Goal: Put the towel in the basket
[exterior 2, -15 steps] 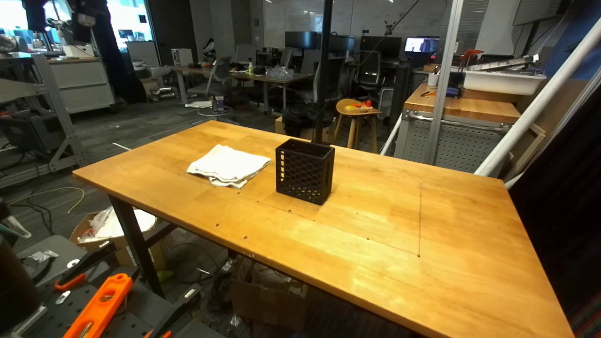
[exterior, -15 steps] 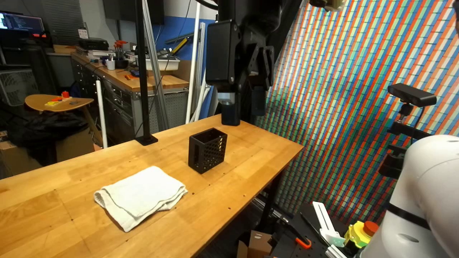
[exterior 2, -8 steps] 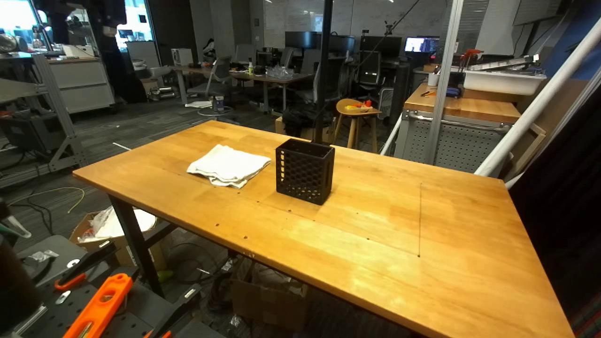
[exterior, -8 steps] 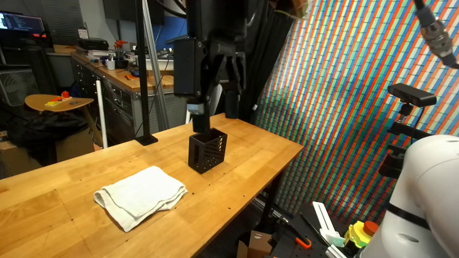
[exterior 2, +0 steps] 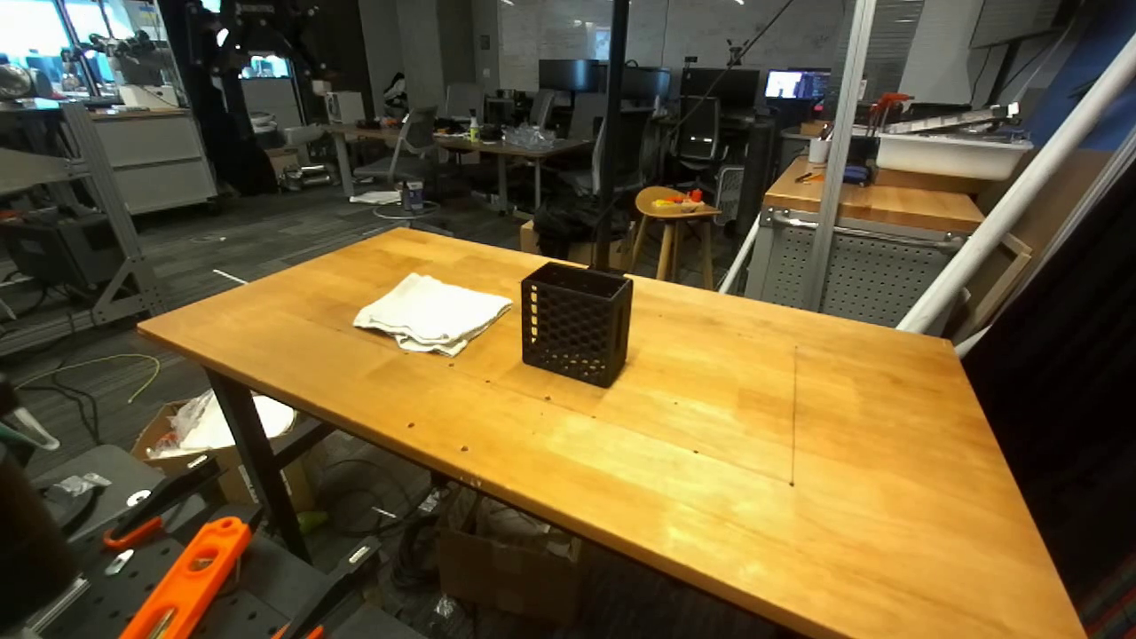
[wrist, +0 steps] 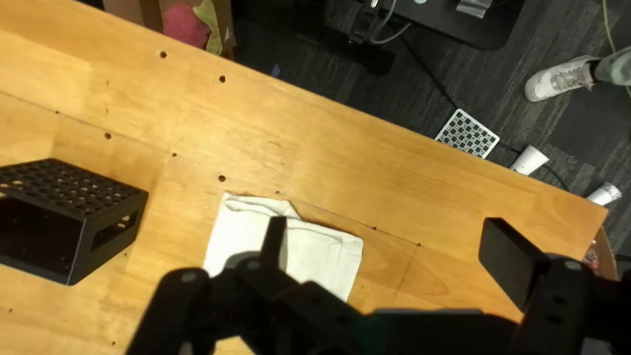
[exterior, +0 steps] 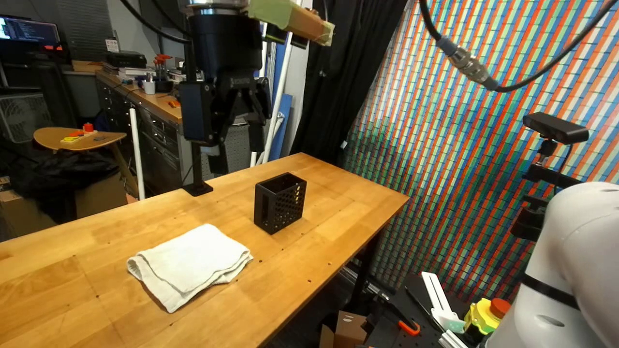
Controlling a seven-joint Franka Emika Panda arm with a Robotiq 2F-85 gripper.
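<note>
Towel (exterior: pixel 193 261), white and folded, lies flat on the wooden table (exterior: pixel 338 203) near the black basket (exterior 2: pixel 572 328) and apart from it. The basket stands upright, its open top facing up. Higher than the basket, on the towel's side of it, hangs the gripper (wrist: pixel 387 239), its fingers (wrist: pixel 508 259) spread wide. Behind the basket in an exterior view rises a black post (exterior 2: pixel 614 133).

Your towel (exterior: pixel 191 261) is white; your gripper (exterior: pixel 238 152) black; the basket (exterior: pixel 286 209) black with patterned holes; the table (exterior: pixel 290 275) honey-brown; at right, the backdrop (exterior: pixel 464 203) striped red, blue, green and white.
</note>
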